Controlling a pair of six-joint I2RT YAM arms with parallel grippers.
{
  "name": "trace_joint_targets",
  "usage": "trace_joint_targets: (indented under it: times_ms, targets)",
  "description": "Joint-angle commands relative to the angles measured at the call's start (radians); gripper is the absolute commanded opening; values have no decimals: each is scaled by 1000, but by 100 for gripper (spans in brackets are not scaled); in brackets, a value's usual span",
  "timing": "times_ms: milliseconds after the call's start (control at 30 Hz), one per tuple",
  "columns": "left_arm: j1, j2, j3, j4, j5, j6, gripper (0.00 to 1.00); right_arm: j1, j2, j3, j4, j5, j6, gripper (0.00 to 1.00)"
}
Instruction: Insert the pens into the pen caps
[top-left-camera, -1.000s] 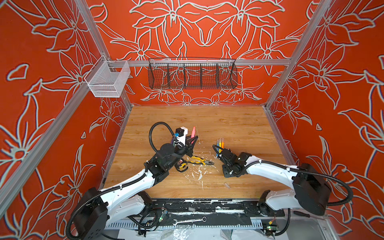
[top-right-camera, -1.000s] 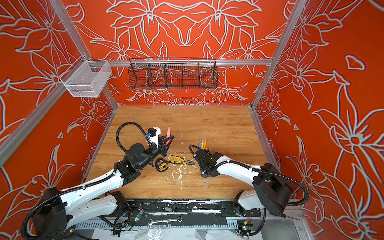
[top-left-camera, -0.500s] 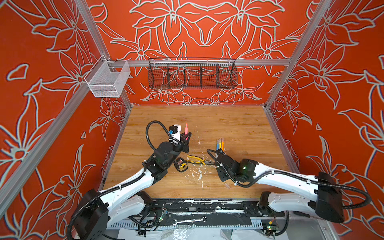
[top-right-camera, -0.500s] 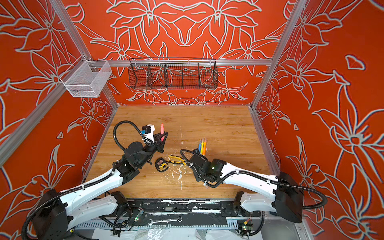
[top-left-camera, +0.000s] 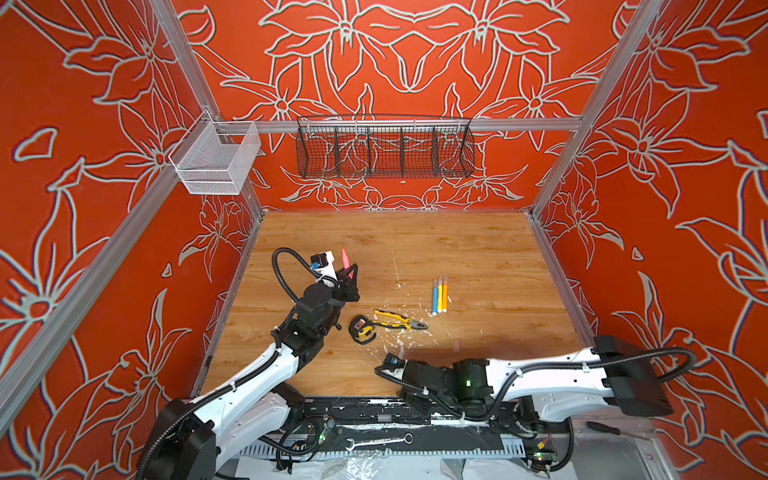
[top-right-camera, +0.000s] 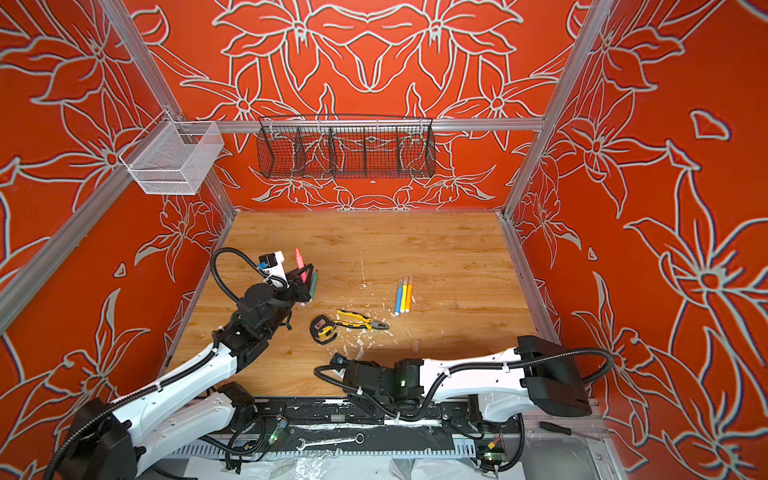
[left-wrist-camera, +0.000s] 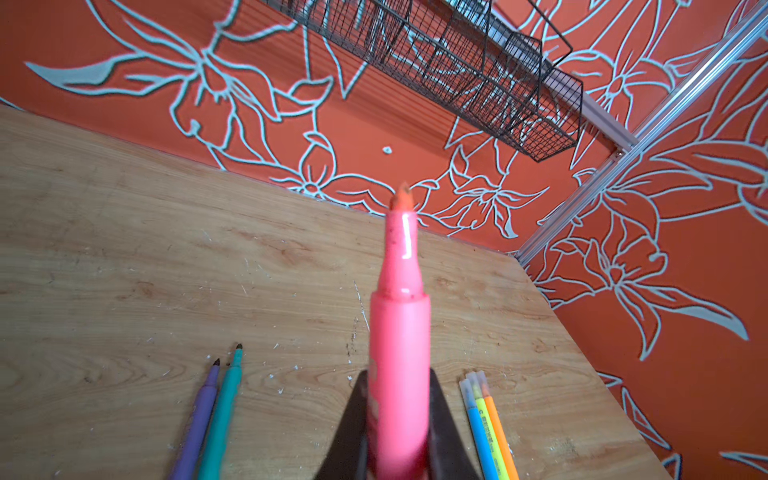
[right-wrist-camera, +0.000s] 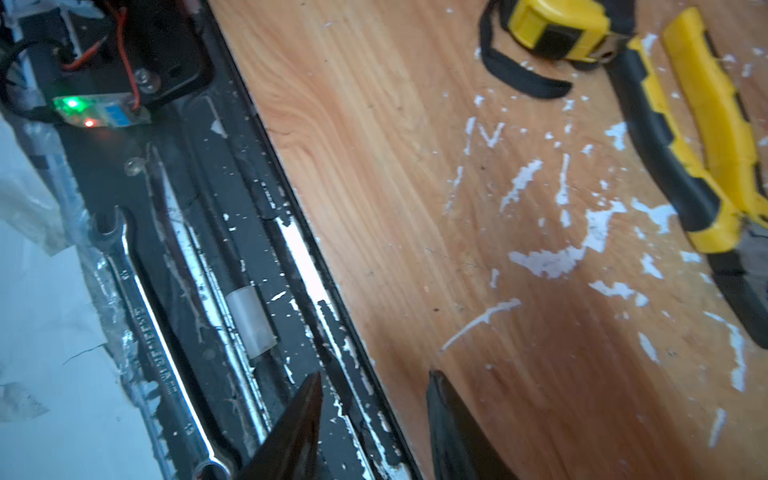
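Pink pen sits bare-tipped in my shut left claw — purple and green pens lie uncapped, three others look capped. My right claw gapes empty near a clear cap.

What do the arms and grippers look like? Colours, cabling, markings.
Left arm and right arm: white shells, black joints, each with a looped black ribbed cable. Green light on the right arm. Left gripper and right gripper: black tapered fingers.
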Motion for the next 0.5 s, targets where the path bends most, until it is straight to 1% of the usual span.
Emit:
trace_joint_targets:
  times_ms: [0, 133, 267, 467]
  targets:
    - [6, -19, -5, 9, -26, -26, 0, 48, 50, 21, 45, -29, -51, 44]
    - [6, -24, -6, 8, -26, -28, 0, 89, 124, 47, 62, -31, -56, 44]
    - [6, -27, -9, 9, -25, -28, 0, 114, 204, 95, 42, -18, -55, 43]
    - [8, -36, -12, 9, -23, -24, 0, 125, 280, 163, 9, 23, -35, 43]
